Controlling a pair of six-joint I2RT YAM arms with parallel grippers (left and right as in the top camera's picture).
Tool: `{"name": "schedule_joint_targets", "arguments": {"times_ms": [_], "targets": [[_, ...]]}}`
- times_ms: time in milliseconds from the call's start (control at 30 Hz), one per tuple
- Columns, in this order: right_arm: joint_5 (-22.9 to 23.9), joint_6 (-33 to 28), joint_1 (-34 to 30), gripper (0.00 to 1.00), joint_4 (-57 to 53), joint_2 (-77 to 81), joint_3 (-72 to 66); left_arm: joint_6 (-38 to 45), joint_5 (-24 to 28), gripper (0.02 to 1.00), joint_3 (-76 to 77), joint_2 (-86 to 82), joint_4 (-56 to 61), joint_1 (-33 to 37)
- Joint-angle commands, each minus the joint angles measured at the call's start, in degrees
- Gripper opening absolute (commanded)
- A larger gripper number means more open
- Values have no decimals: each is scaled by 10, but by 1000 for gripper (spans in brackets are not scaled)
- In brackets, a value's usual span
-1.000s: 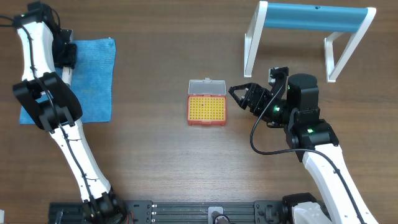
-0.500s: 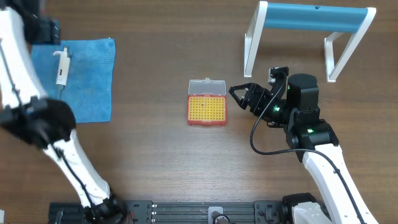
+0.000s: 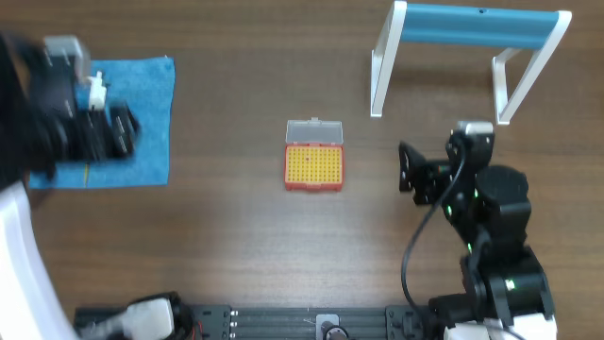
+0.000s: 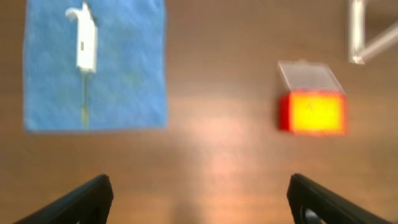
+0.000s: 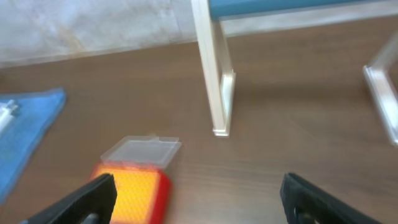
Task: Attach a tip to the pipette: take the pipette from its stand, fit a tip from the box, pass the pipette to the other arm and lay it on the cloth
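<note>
The white pipette [image 4: 86,46] lies on the blue cloth [image 4: 124,74] at the table's left, its thin tip [image 4: 84,106] attached. My left gripper [image 4: 199,208] hangs open high above the table, clear of the pipette and holding nothing; from above it shows as a dark blur [image 3: 115,132] over the cloth [image 3: 156,104]. The red tip box [image 3: 314,166] with yellow tips stands mid-table, lid open. My right gripper [image 3: 413,175] sits right of the box, open and empty [image 5: 199,205], facing the box [image 5: 127,183].
The pipette stand [image 3: 477,26], white legs under a blue bar, stands at the back right; one leg [image 5: 214,74] is ahead of the right gripper. Bare wooden table surrounds the box.
The left arm has let go of the pipette on the cloth and risen high, drawing back. The right arm has pulled back to the right, away from the tip box.
</note>
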Motion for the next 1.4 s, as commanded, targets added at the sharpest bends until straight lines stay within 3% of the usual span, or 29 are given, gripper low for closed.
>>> {"name": "schedule_joint_targets", "arguments": {"times_ms": [33, 133, 233, 300, 367, 533, 667, 700, 767, 800, 867, 933, 1000, 1067, 1200, 1400], "targets": [[35, -90, -2, 855, -80, -63, 0, -156, 11, 906, -192, -247, -5, -14], [34, -113, -2, 855, -85, -111, -30, -208, 11, 906, -274, -397, -5, -13], [38, -97, -2, 855, -88, -172, -53, -223, 3, 906, -321, -500, -4, -13], [88, -97, -2, 855, -113, -208, -54, -223, -22, 906, -341, -540, -4, -13], [125, -97, -2, 855, -156, -217, -54, -223, -24, 906, -350, -556, -4, -13], [124, -97, -2, 855, -272, -216, -54, -223, -24, 908, -350, -556, -4, -13], [124, -97, -2, 855, -301, -216, -54, -223, -24, 906, -350, -556, -4, -13], [124, -97, -2, 855, -301, -216, -54, -223, -24, 987, -350, -556, -4, -13], [124, -97, -2, 860, -301, -216, -54, -215, -70, 991, -352, -556, -5, -17], [124, -97, -2, 858, -301, -216, -54, -217, -69, 989, -362, -559, 12, -31], [124, -97, -2, 855, -301, -216, -54, -216, -91, 989, -405, -571, 121, -63], [124, -97, -2, 855, -301, -216, -54, -215, -138, 989, -516, -608, 322, -103], [124, -97, -2, 855, -301, -216, -54, -215, -154, 991, -623, -643, 463, -122], [124, -97, -2, 855, -301, -216, -54, -215, -142, 989, -783, -696, 647, -125], [124, -97, -2, 858, -301, -216, -54, -215, -80, 991, -974, -744, 854, -125], [124, -97, -2, 855, -301, -216, -54, -162, -57, 991, -1106, -745, 1019, -106]]}}
